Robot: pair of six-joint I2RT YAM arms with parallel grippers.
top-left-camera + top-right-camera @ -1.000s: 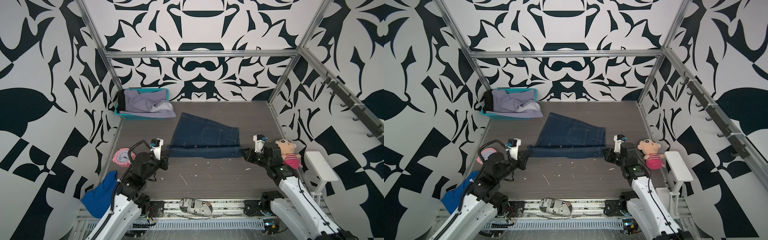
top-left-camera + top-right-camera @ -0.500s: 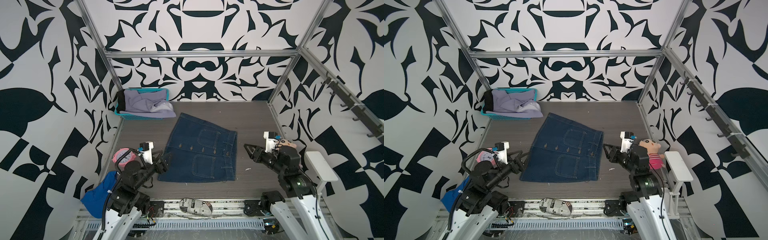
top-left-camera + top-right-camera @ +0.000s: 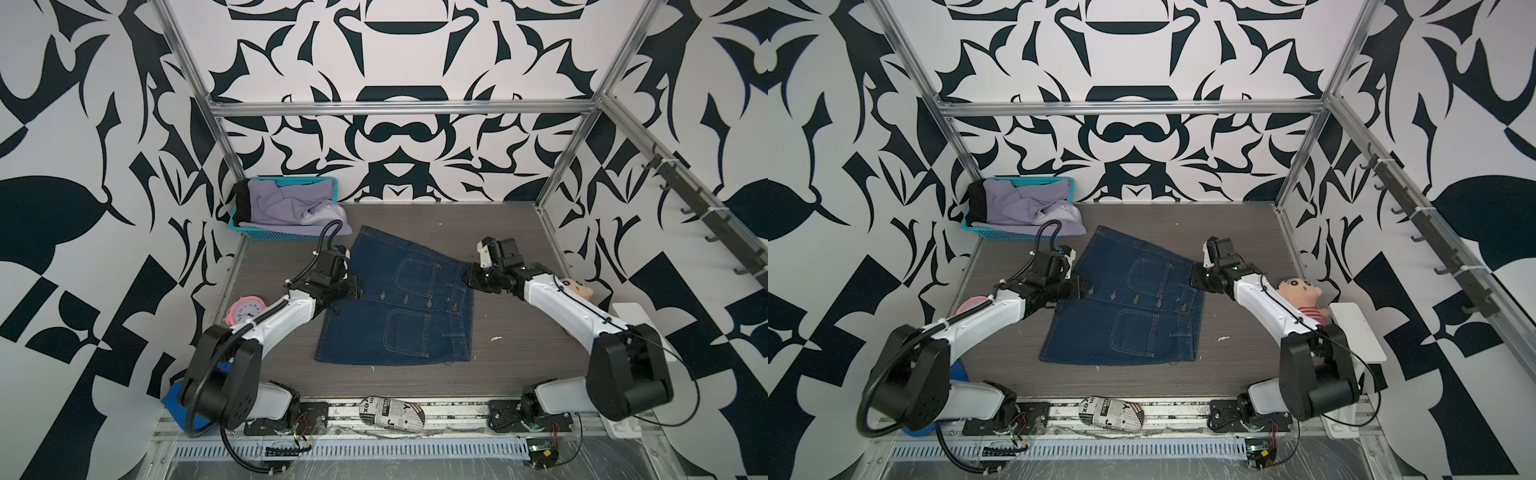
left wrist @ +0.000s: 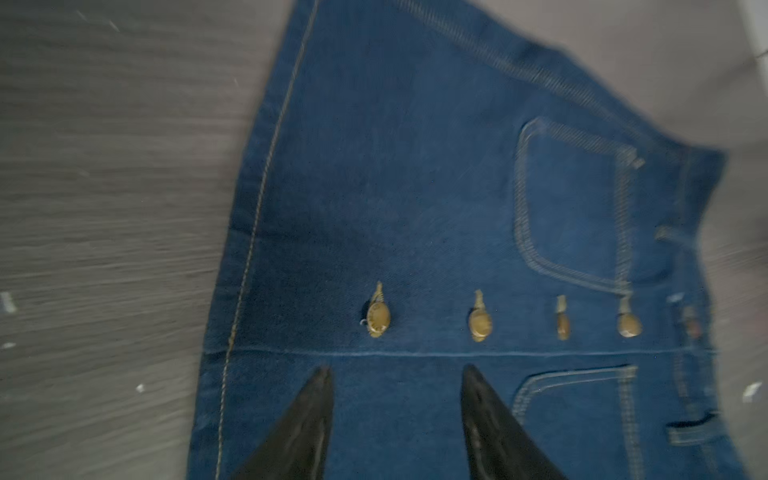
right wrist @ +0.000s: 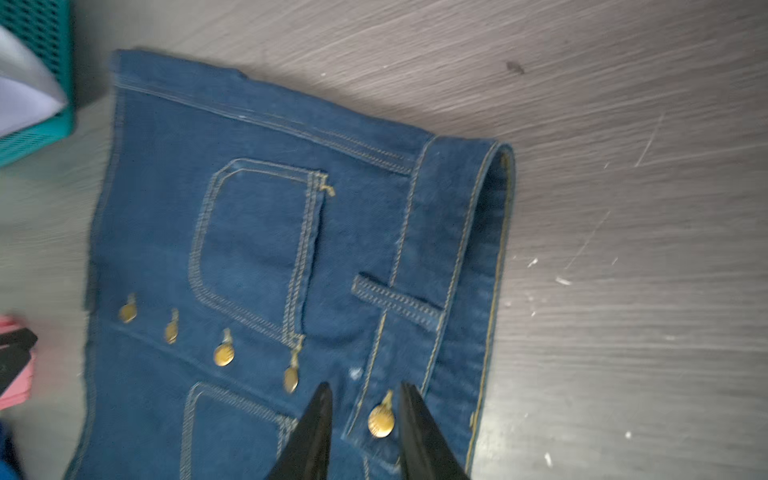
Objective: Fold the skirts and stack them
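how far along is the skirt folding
Done: denim skirt lies flat, unfolded. In hand: nothing gripped; left hand and right hand are open over its hem and waistband. Left: folding it, plus the lavender skirt and black skirt in the basket; no stack yet.

The black skirt lies mostly hidden beneath the lavender skirt.

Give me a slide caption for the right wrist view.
Open right gripper poised over the brass waistband button of the dark blue denim skirt.
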